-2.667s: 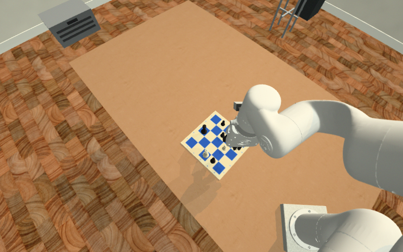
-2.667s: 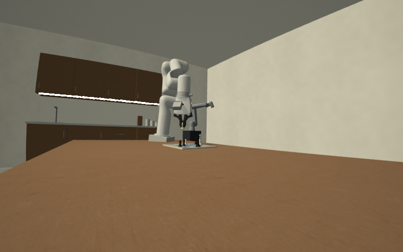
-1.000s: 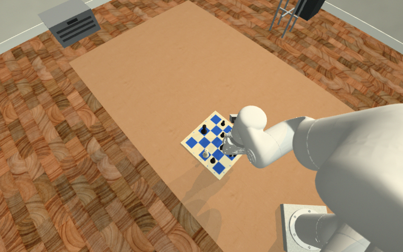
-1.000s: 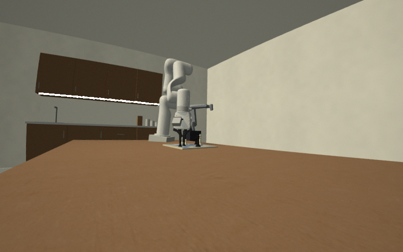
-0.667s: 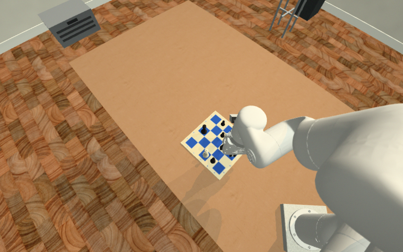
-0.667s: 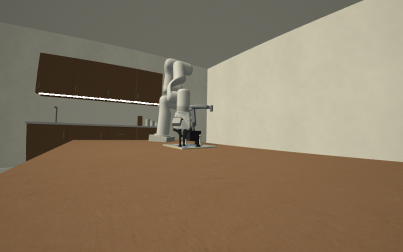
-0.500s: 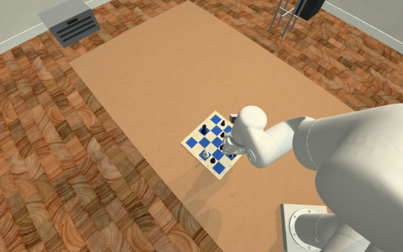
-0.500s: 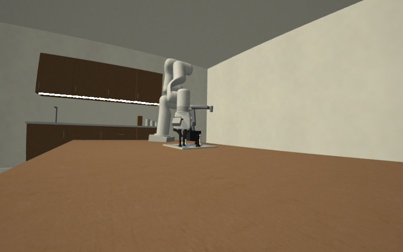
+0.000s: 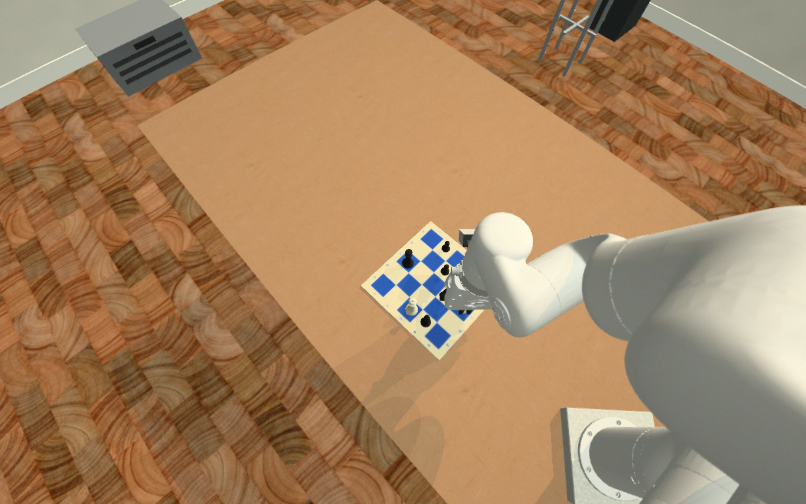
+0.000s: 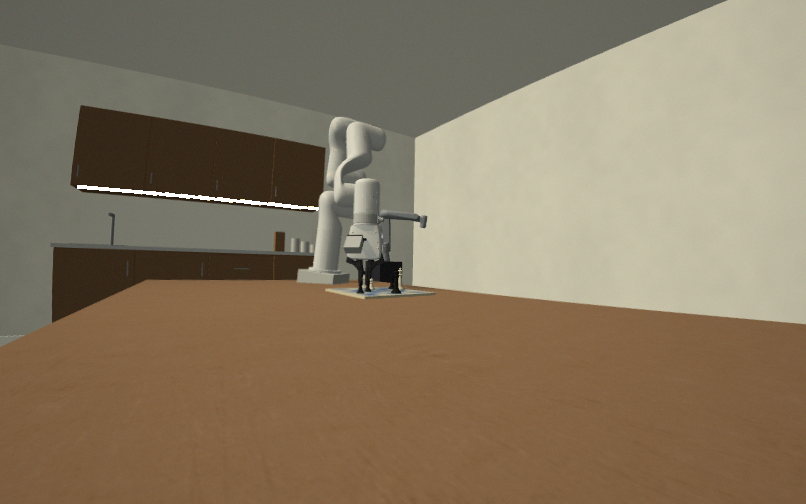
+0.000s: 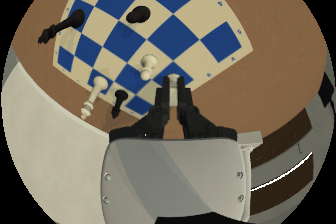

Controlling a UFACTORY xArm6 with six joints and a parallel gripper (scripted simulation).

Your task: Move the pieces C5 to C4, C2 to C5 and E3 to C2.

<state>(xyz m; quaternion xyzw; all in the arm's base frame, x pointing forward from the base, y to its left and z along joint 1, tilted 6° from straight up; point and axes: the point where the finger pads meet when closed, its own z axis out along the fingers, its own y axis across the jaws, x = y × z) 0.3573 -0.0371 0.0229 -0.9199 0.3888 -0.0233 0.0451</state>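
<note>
My gripper (image 11: 173, 85) (image 9: 465, 309) is shut on a white piece (image 11: 173, 77), whose base shows over C5. It looks upright and at or just above the square; any gap beneath is too small to tell. On the board (image 9: 395, 273) (image 11: 201, 18) (image 10: 365, 296), a white pawn (image 11: 148, 63) stands upright on C4, close beside the fingers. A tall white piece (image 11: 97, 89) (image 9: 411, 307) (image 10: 399, 277) stands upright on E3. C2 is a bare cream square. In the top view the wrist hides C4 and most of C5.
A tall black piece (image 9: 408, 257) (image 11: 76, 18) stands on C1. Short black pieces stand on A2 (image 9: 445, 246), on B3 (image 9: 445, 269) (image 11: 138, 14) and on E4 (image 9: 425, 320) (image 11: 120, 97). The board lies on the brown table top (image 9: 305, 188).
</note>
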